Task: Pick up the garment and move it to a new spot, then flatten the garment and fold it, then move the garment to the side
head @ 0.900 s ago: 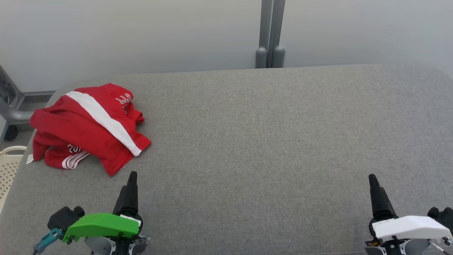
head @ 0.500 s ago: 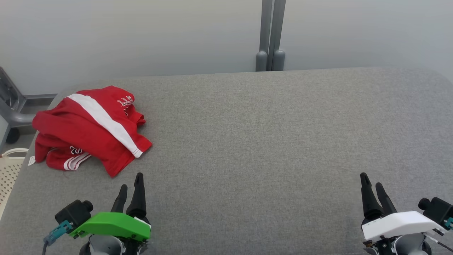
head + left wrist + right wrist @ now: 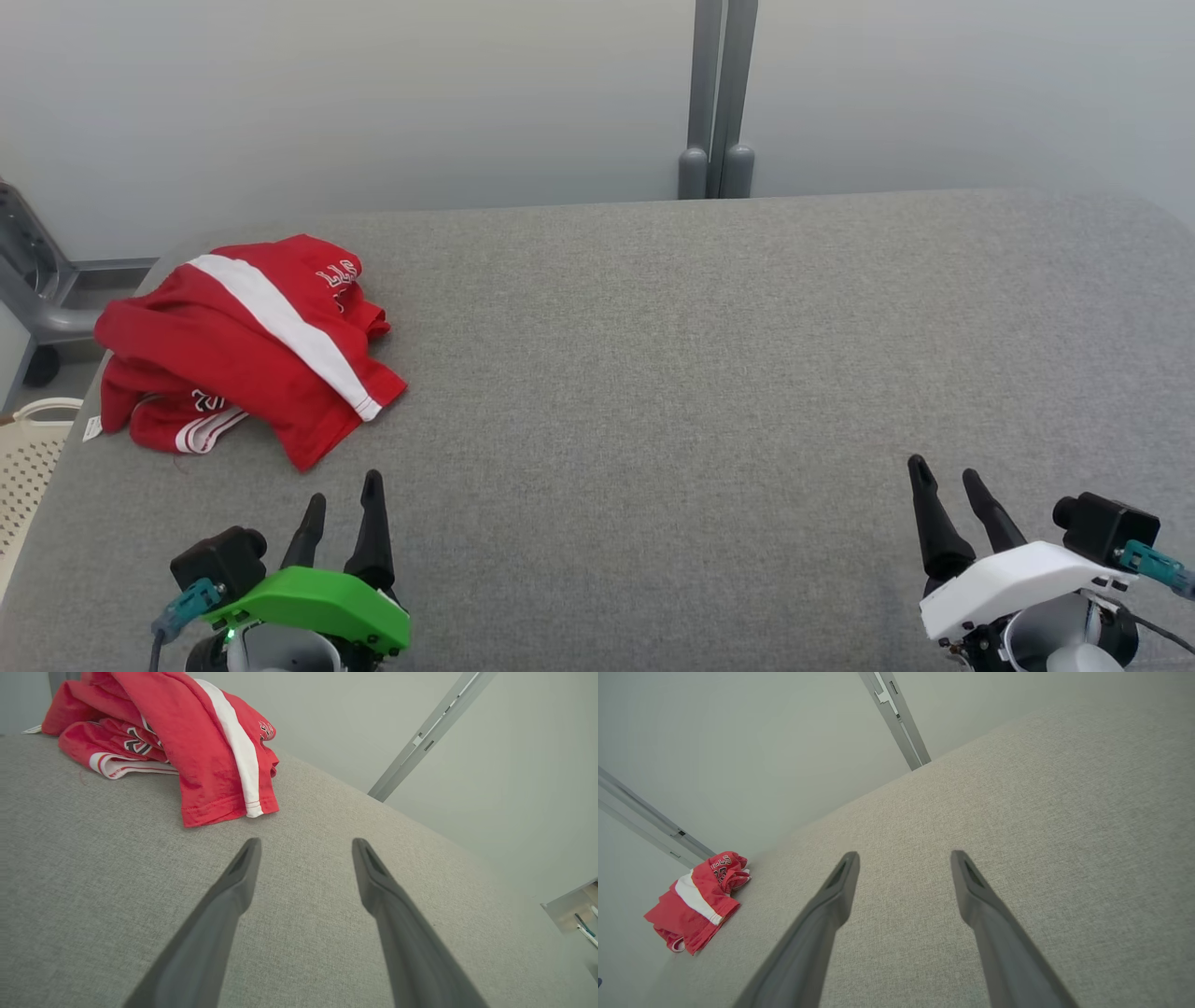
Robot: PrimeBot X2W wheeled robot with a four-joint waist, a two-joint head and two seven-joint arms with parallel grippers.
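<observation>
Since the whole head view has slid down a bit over the last second, that's the camera tilting, not the scene. The garment (image 3: 247, 345) hasn't budged relative to the surface (image 3: 653, 373). It lies crumpled at the far-left corner: red, with a white stripe and some lettering. One hem corner points toward the near edge. A pale basket (image 3: 28, 457) stands just off that left side.

Real change is at the arms. A second ago each end effector showed one finger edge-on in head view; now both show two fingers apart. Can't tell if that was a wrist roll or an opening.

- Left end effector (image 3: 344, 487): spread wide, nothing in it, just short of the garment's near hem, not touching.
- Right end effector (image 3: 944, 467): also spread and empty, near right, well apart from the garment. It has drifted inward a little.

Read: pick not started, this is pre-grasp.
- Left arm is the obvious one for the pick, a short reach forward and slightly left.
- Better to pinch a raised fold than the flat hem.
- The bare centre of the surface looks like the natural new spot.
- Risk: the layers are bunched, so one pinch may lift a single layer and drag the rest.
</observation>
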